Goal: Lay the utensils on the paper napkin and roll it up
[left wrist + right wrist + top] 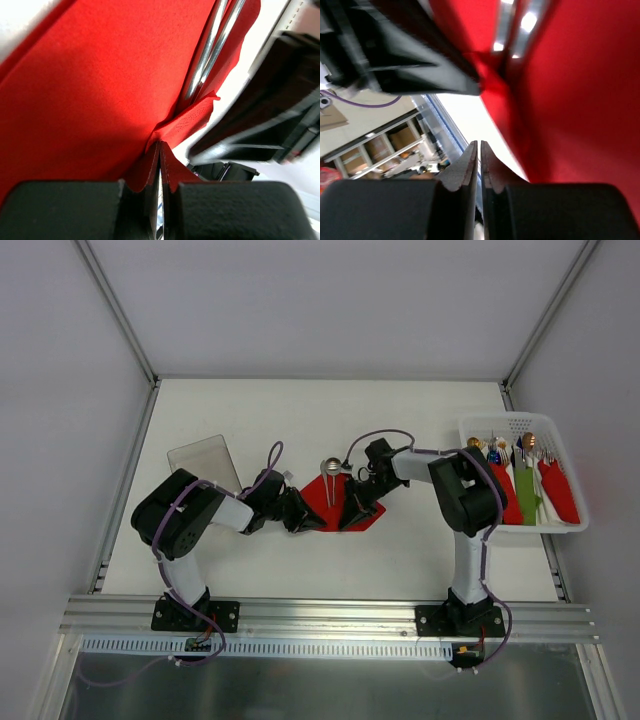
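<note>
- Utensils point(329, 481) lie on the paper napkin point(319, 497), mid-worktop point(400, 420). The handles run down the red sheet and the spoon bowl pokes past its far corner. Placing looks done; the roll is the open step.
- Toward the left edge there's a clear plastic sheet point(203, 458), well apart from the work and no factor.
- The left fingers point(172, 174) are closed, pinching a raised fold at the napkin's near-left edge. The handles sit just beside that fold.
- The right fingers point(465, 171) are pressed together at the napkin's near-right edge. I see nothing between the tips, only bare worktop showing beside them, so I judge they are not gripping paper.
- At the right edge a white basket point(505, 422) holds rolled bundles point(527, 495), its left edge overlapped by the right arm's elbow in view.
- Risks from here:
  - One-sided grip: if only the left side lifts, the roll starts skewed and the utensils slide toward the right edge of the napkin or off it.
  - Thin paper in a hard pinch: pulling sideways or too fast could tear the fold or let it slip out.
  - The spoon bowl overhangs the corner, so the top end may stay unwrapped, or the metal could shoot out the far end as the roll tightens.
  - Both sets of fingers work close together over a small sheet. A crossing path means a knock, and a knock shifts the napkin.
  - The right side needs a re-grab on paper before rolling.
</note>
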`<state>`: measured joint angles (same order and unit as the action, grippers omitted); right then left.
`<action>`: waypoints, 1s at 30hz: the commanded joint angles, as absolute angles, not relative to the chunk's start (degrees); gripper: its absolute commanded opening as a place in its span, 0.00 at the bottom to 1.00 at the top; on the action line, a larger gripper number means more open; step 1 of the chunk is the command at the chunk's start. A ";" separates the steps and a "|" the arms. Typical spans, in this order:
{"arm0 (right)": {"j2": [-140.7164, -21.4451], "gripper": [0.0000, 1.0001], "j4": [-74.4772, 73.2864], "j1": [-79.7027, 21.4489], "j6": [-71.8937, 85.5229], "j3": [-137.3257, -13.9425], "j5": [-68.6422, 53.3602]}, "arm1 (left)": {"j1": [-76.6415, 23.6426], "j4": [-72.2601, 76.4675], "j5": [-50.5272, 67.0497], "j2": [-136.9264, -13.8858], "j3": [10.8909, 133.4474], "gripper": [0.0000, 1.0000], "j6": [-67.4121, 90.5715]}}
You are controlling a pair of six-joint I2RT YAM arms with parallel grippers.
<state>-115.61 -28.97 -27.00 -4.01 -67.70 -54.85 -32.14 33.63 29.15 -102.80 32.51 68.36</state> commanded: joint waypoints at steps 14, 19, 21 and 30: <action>-121.64 0.05 -33.04 -19.69 -5.26 -66.88 -54.06 | -31.46 26.19 21.27 -106.61 29.97 0.00 66.71; -120.06 0.04 -39.28 -19.60 -10.36 -68.20 -49.49 | -31.29 25.93 21.18 -106.87 29.80 0.00 66.53; -119.53 0.03 -40.52 -19.69 -12.47 -68.29 -48.96 | -31.20 26.02 21.27 -107.14 29.79 0.00 66.53; -112.86 0.06 -39.38 -19.69 -12.84 -72.16 -54.31 | -31.20 26.19 21.45 -106.87 29.88 0.00 66.45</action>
